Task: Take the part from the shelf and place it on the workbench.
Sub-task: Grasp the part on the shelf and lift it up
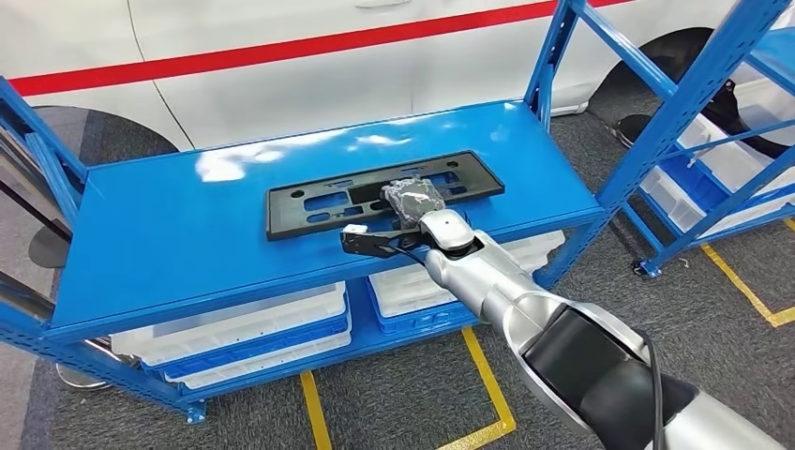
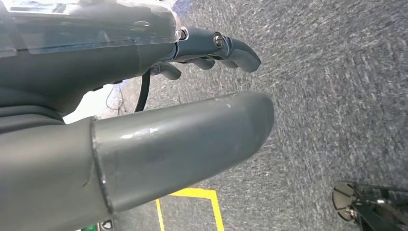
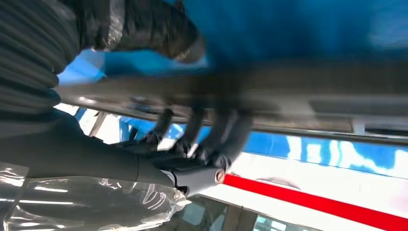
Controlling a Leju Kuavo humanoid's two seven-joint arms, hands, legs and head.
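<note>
- Part (image 1: 375,195): long black flat plastic frame with cut-outs, lying lengthwise on the top board of the blue shelf (image 1: 187,234), roughly central.
- Right robot hand (image 1: 412,199): reaches in over the shelf's front edge and sits on the part near its middle. In the right wrist view, blurred, its fingers (image 3: 211,139) curl round the part's edge with the thumb on the other side, so it grips the part.
- Left robot hand (image 2: 144,96): hangs over grey carpet (image 2: 337,96), thumb and fingers apart, holding nothing.
- Lower shelf level: white and blue bins (image 1: 253,328) stacked side by side.
- Behind the shelf: white vehicle body with a red stripe (image 1: 281,52).
- Floor: yellow tape lines (image 1: 487,375).
</note>
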